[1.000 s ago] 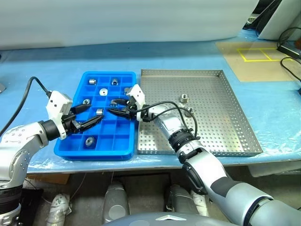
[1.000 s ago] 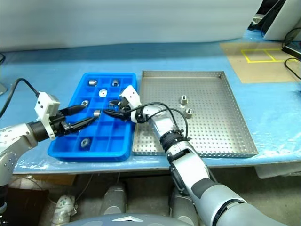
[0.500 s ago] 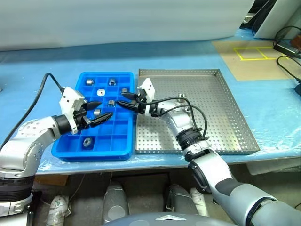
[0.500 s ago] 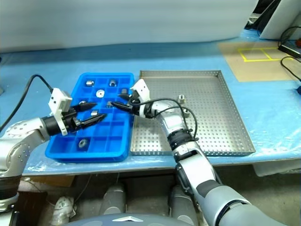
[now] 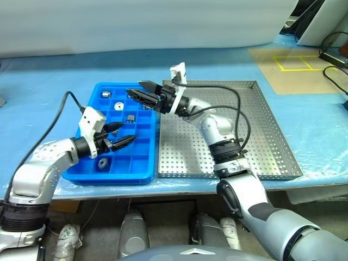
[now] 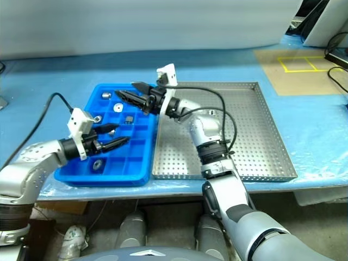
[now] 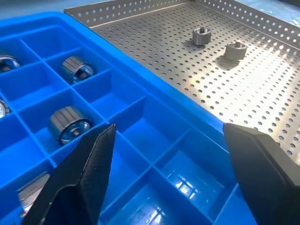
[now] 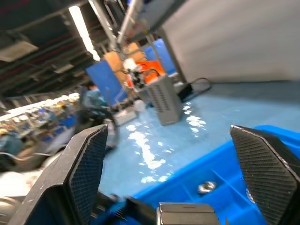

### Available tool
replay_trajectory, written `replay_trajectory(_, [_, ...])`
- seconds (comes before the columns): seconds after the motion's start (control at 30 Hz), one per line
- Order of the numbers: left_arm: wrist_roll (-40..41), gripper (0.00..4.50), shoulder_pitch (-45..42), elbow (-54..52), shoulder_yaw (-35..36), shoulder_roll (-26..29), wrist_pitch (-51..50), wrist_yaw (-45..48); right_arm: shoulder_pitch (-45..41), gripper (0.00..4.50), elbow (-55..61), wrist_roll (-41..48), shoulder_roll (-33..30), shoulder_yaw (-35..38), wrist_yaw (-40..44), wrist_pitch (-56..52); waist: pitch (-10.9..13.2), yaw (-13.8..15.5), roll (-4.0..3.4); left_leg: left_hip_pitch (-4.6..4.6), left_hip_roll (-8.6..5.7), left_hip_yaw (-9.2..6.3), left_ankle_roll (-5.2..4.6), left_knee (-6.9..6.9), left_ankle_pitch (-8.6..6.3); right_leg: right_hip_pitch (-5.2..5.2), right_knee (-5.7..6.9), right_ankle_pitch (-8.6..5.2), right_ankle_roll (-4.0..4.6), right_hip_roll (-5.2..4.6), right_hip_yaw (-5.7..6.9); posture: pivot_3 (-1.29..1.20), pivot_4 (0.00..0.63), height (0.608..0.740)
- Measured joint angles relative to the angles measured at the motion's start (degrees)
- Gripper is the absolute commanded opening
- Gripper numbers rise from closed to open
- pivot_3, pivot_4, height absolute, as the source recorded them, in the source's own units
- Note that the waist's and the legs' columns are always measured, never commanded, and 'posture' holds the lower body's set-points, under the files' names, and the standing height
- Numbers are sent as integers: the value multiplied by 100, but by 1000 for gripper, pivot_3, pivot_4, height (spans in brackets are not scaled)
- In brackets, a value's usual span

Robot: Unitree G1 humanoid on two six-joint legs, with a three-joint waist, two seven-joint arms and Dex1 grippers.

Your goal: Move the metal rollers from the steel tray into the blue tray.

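The blue tray (image 5: 142,169) holds several metal rollers, among them one (image 5: 131,118) in a middle compartment and one (image 5: 102,162) near the front. Two more rollers (image 7: 201,35) (image 7: 235,50) stand on the steel tray (image 5: 255,136), to the right of the blue tray. My right gripper (image 5: 134,87) is raised above the blue tray's far part, pointing left, open and empty. My left gripper (image 5: 128,131) hovers low over the middle of the blue tray, open, with nothing between its fingers (image 7: 84,178).
Both trays lie side by side on a blue-covered table (image 5: 49,76). A tan mat with yellow tape squares (image 5: 293,62) lies at the far right, with cables (image 5: 331,70) beside it. Black cables run along both arms.
My right gripper has risen off the blue tray and opened wide, leaving a roller in a middle compartment. The left gripper has drifted slightly right and down, still open. The camera has barely shifted.
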State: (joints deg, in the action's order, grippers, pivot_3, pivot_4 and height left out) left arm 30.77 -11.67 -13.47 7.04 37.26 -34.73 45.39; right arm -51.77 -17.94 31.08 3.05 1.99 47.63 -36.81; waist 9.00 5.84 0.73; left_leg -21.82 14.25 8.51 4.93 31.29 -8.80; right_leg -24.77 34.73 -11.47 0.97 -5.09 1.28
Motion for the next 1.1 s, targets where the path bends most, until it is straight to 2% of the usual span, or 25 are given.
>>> replay_trajectory(0.13, [-261,3864,-590,376,-124,-495,329,-291,-55,4372,256,838,16,408,-417,-1312,0,5,0,3,-1,-2,15,-2,9,1,2,0,0,-2,-3,131,150,740])
replay_trajectory(0.23, [-285,3864,-782,371,-281,-669,525,-209,-181,4372,73,1021,-23,613,-767,-1731,-2,-7,3,6,-3,-1,17,-2,10,1,1,0,0,-2,-4,118,150,740])
replay_trajectory(0.47, [-287,3864,-764,244,-719,-719,553,203,-98,4372,-4,1047,-109,630,-990,-2003,-2,-15,2,1,-1,-1,18,-12,11,-6,1,1,-2,0,-3,109,150,740])
replay_trajectory(0.7, [-406,3864,-1177,527,-691,-977,1042,125,-70,4372,-2,1139,-87,621,-1016,-2088,-2,5,3,1,-8,-1,20,-7,12,-1,2,1,-2,-2,-3,103,150,740])
replay_trajectory(1.1, [-406,3864,-1354,857,-637,-1310,1062,26,77,4372,43,1137,-230,538,-983,-2058,-2,6,3,-1,-7,-1,20,-7,12,-2,2,2,-3,-2,-2,106,150,740])
